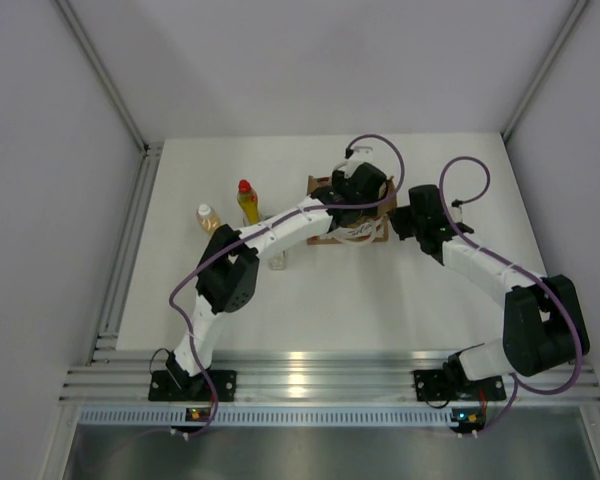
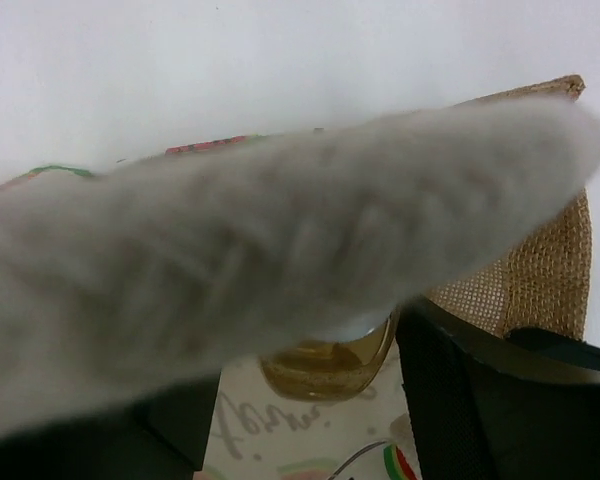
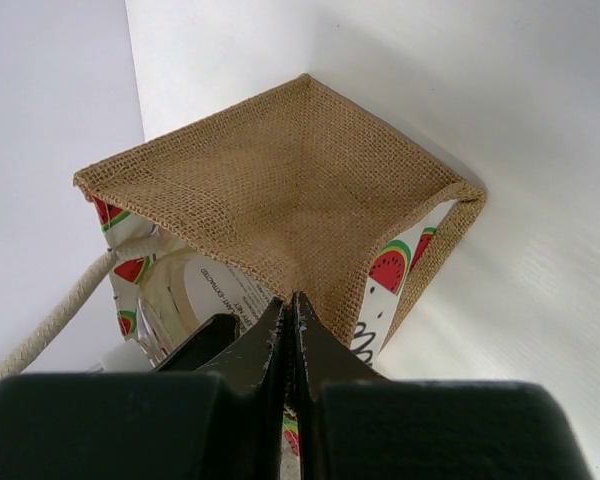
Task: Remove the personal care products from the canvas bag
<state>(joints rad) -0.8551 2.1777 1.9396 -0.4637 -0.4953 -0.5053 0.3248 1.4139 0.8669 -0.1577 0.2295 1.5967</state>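
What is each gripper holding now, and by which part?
The right gripper pinches the canvas bag by the rim of its brown side. The left gripper straddles an amber bottle inside; a grip cannot be told.

My white bench (image 1: 380, 300) carries the canvas bag (image 1: 316, 186) toward its far side. Left of the bag stand a yellow bottle (image 1: 248, 203) and an amber bottle (image 1: 208, 218), apart. A clear bottle (image 1: 277, 262) stands nearer me, partly hidden.

**Materials and finishes**

The canvas bag (image 3: 280, 190) is showing a coarse, matt brown weave, with a smoother printed white panel. Its handle (image 3: 50, 318) is looking like twisted pale rope. The amber bottle (image 2: 325, 368) is gleaming, glossy and translucent.
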